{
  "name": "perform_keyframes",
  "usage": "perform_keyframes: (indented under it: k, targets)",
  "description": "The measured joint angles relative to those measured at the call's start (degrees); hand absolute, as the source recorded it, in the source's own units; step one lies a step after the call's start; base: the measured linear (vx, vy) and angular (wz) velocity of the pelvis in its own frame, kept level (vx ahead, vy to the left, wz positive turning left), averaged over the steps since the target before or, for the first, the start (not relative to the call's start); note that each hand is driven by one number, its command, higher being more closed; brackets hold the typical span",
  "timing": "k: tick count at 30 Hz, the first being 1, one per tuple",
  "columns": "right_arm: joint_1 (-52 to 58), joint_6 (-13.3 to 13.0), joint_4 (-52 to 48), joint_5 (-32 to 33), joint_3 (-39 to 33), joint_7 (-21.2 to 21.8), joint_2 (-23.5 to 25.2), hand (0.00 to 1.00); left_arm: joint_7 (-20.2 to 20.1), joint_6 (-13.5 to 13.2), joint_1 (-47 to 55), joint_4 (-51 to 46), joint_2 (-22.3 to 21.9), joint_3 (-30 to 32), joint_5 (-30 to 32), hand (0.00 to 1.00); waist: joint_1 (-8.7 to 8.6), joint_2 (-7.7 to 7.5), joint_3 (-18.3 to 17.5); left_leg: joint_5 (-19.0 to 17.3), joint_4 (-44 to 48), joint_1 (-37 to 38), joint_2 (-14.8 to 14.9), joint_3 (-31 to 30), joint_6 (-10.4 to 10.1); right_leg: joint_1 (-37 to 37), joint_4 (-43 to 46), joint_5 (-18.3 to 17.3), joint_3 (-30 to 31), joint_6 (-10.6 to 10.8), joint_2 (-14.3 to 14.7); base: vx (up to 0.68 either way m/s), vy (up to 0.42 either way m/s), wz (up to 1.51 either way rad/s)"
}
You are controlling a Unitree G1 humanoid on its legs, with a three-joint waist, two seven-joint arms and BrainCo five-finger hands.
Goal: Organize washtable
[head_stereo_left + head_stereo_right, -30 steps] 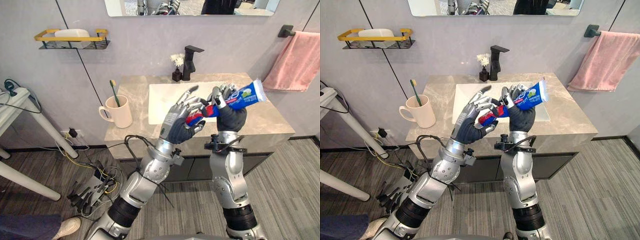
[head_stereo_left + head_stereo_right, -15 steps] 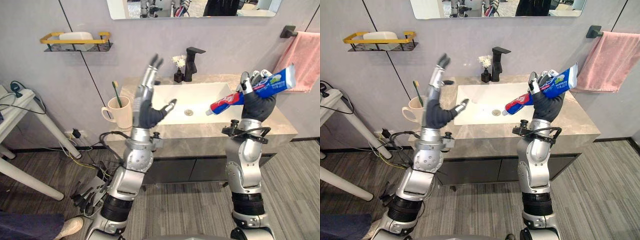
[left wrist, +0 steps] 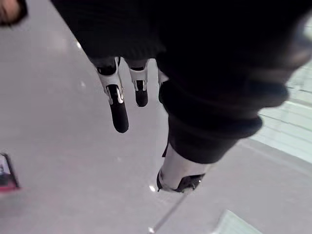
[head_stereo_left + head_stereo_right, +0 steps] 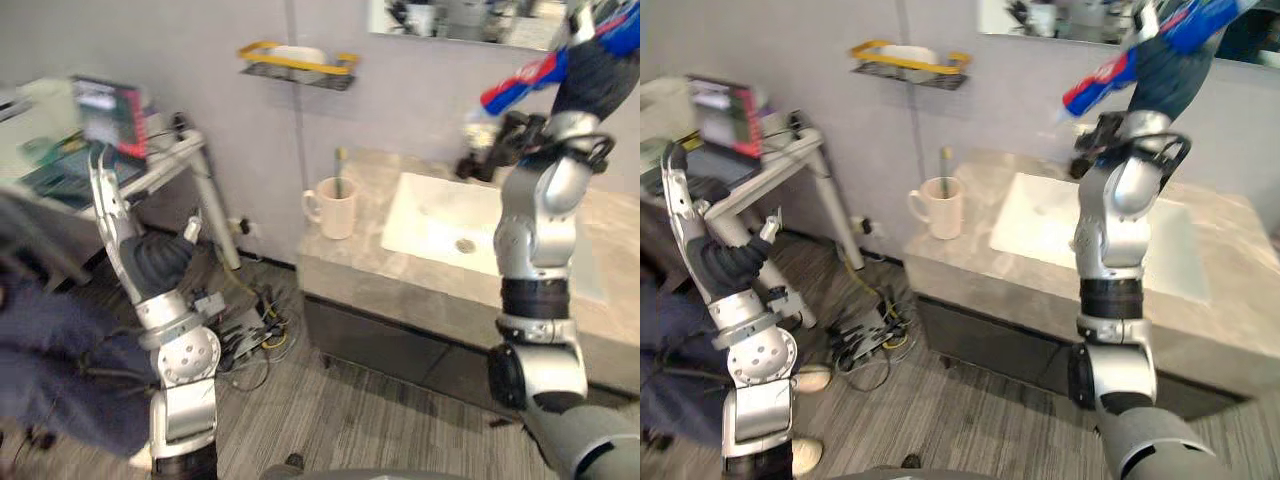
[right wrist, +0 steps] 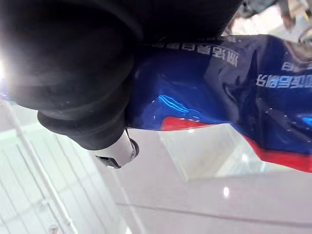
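left hand (image 4: 135, 255) raised far left of the washtable (image 4: 372, 262), fingers straight, holding nothing; its wrist view shows the dark fingertips (image 3: 118, 113) free | mug (image 4: 337, 206) with toothbrush (image 4: 338, 165) on the counter's left corner | right hand (image 4: 598, 72) lifted high above the sink (image 4: 440, 215), fingers curled round the toothpaste tube (image 4: 518, 86); its wrist view shows the tube pressed against the dark cover

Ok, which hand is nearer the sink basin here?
Right. The right hand, shut on the toothpaste tube, is raised above the sink basin; the left hand is open, well off past the left end of the counter, beside the side table.
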Motion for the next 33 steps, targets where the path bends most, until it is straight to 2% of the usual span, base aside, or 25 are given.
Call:
perform_keyframes:
  k: [1,5,8,11,18,21,24,33]
  targets:
    - [-0.01,0.19,0.01,0.85,0.47,0.07,0.00,1.00,-0.45,0.10,2.14,1.02,-0.36,0.05,-0.71,0.00,0.94,-0.76,0.03,0.00,0.00,-0.31,-0.33,-0.44,0.00,0.04,0.01,-0.14,-0.55,0.20,-0.26,0.02,0.016,0.38]
    - [0.00,1.42,0.00,2.49,2.51,2.54,-1.44,1.00,-2.60,0.65,6.83,6.51,-1.54,-0.02,-2.89,0.00,1.81,-2.07,0.41,-0.28,0.10,-1.47,-0.78,-1.54,0.39,-0.36,1.82,-1.24,-2.02,1.18,-1.40,0.01,0.018,0.21]
    - [0.01,3.45,-0.28,2.50,3.19,4.47,-5.82,1.00,-4.97,1.64,9.05,11.91,-2.21,0.16,-4.16,0.00,2.12,-3.17,1.05,-0.57,0.32,-2.30,-1.03,-1.80,0.77,-1.11,3.55,-2.33,-3.02,1.53,-2.21,0.01,0.014,0.16]
    - [0.10,3.78,-0.75,2.47,4.48,4.94,-9.61,1.00,-5.96,2.66,9.49,17.48,-2.38,1.27,-4.16,0.00,2.01,-4.54,1.53,-0.51,1.53,-3.24,-1.39,-1.78,0.65,-1.88,3.80,-2.42,-3.14,1.51,-2.52,0.04,0.006,0.02]
    - [1.08,4.03,-3.59,2.34,8.69,7.88,-18.52,1.00,-6.42,3.24,8.85,26.83,-2.29,2.86,-4.20,0.00,1.43,-5.08,1.89,-1.18,2.36,-3.73,-1.69,-0.46,0.82,-2.93,4.30,-2.42,-2.00,1.51,-3.17,-0.01,0.005,-0.07]
    - [2.32,3.96,-4.73,2.36,9.98,8.80,-18.56,1.00,-7.27,3.24,8.82,29.55,-2.29,3.68,-4.39,0.00,0.61,-5.75,2.30,-1.78,2.98,-3.62,-1.63,0.53,1.03,-3.16,4.35,-2.47,-0.87,1.43,-3.12,-0.04,-0.006,-0.21]
    - [4.24,3.95,-4.89,2.31,11.29,8.85,-18.33,1.00,-7.36,3.30,7.64,32.95,-2.29,3.62,-5.53,0.00,0.54,-6.57,2.65,-2.15,3.71,-4.65,-1.48,1.74,1.04,-4.77,4.49,-2.31,0.51,1.18,-2.95,-0.04,0.000,-0.21]
    - [5.41,4.83,-3.78,2.40,11.70,8.13,-13.53,1.00,-7.43,3.33,4.83,36.89,-2.08,3.48,-7.48,0.00,0.66,-7.63,4.35,-2.33,3.98,-5.82,-0.55,3.56,0.79,-6.96,4.39,-1.86,2.35,0.62,-2.64,0.00,-0.018,-0.11]
